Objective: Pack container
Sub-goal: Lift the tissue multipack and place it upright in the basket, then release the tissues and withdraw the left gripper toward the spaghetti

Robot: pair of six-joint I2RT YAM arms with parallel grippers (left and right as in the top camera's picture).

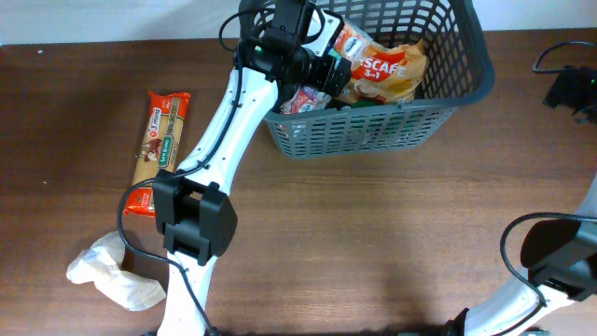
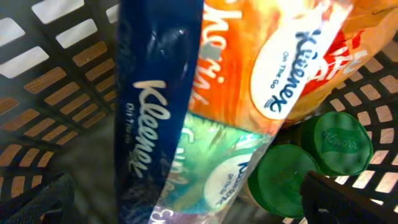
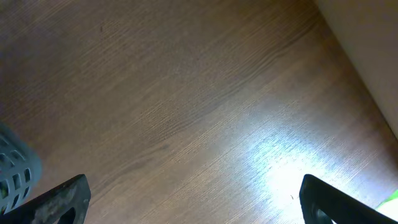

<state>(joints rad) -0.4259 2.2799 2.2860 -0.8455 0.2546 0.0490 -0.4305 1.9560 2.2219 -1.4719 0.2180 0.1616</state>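
The container (image 1: pixel 373 133) is a dark grey lattice basket at the table's far side, with groceries in it. My left gripper (image 1: pixel 328 71) reaches down inside its left part. In the left wrist view the left gripper (image 2: pixel 196 202) stands open, its fingertips (image 2: pixel 348 199) wide apart and clear of a Kleenex tissue multipack (image 2: pixel 161 124) lying just below on the basket floor (image 2: pixel 56 81). Two green-lidded jars (image 2: pixel 345 140) sit beside the pack. An orange coffee-mix bag (image 1: pixel 392 70) lies in the basket's middle. My right gripper (image 3: pixel 199 202) is open above bare wood, nothing between its fingers.
On the table's left lie a long pasta packet (image 1: pixel 160 140) and, nearer the front, a white crumpled bag (image 1: pixel 112 275). The right arm's base (image 1: pixel 560 261) stands at the front right. My right gripper and its black cable hang at the far right.
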